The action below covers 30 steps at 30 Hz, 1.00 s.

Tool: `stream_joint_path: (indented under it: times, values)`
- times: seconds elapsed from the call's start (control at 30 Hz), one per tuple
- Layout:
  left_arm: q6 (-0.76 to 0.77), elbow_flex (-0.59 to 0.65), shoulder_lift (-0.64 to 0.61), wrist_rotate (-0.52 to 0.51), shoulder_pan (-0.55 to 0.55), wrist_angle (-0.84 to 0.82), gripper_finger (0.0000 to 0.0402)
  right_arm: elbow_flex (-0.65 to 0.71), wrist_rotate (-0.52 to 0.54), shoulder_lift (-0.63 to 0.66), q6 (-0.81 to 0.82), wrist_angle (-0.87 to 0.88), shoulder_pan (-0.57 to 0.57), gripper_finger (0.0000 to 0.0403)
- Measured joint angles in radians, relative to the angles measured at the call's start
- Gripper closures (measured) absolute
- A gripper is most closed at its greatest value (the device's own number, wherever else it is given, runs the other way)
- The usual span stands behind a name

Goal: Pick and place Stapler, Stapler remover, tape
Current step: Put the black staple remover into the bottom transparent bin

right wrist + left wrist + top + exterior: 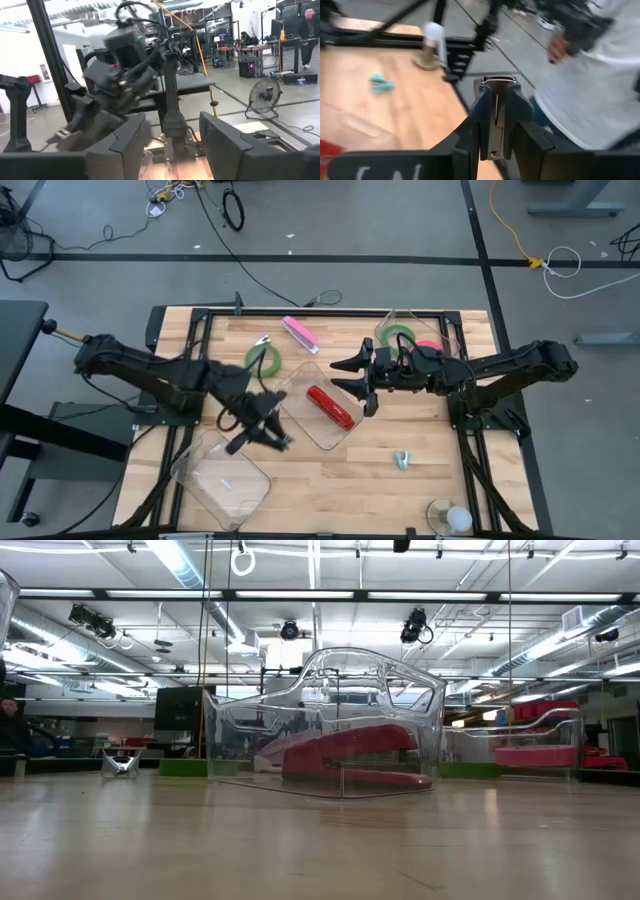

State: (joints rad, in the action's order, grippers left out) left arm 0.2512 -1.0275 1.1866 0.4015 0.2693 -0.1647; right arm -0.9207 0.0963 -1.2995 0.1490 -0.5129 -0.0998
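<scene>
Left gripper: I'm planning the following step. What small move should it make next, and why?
Probably ease toward the clear bin at the high view's lower left and lower over it. The left gripper is shut on a stapler remover and hangs beside that bin, not over it; the red stapler already lies in the middle bin.

A: Red-pink tape (430, 346) mostly hidden behind the right arm. Person (600, 85) in left wrist view blurred, cut at the edge.
B: Small teal thing (402, 459) near right on table (420, 430), too small to tell.
</scene>
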Motion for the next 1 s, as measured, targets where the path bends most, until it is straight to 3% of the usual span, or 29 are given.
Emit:
stream_joint_path:
  times: [0.47, 0.8, 1.0]
  values:
    - [0.084, 0.000, 0.004, -0.008, 0.325, -0.174, 0.0302, 0.000, 0.000, 0.000, 0.000, 0.033, 0.000, 0.0223]
    - [0.120, 0.000, 0.043, -0.074, 0.480, -0.259, 0.0302, 0.000, 0.000, 0.000, 0.000, 0.056, 0.000, 0.0222]
    - [0.046, 0.000, 0.128, -0.107, 0.531, -0.325, 0.0297, 0.000, 0.000, 0.000, 0.000, 0.076, 0.000, 0.0222]
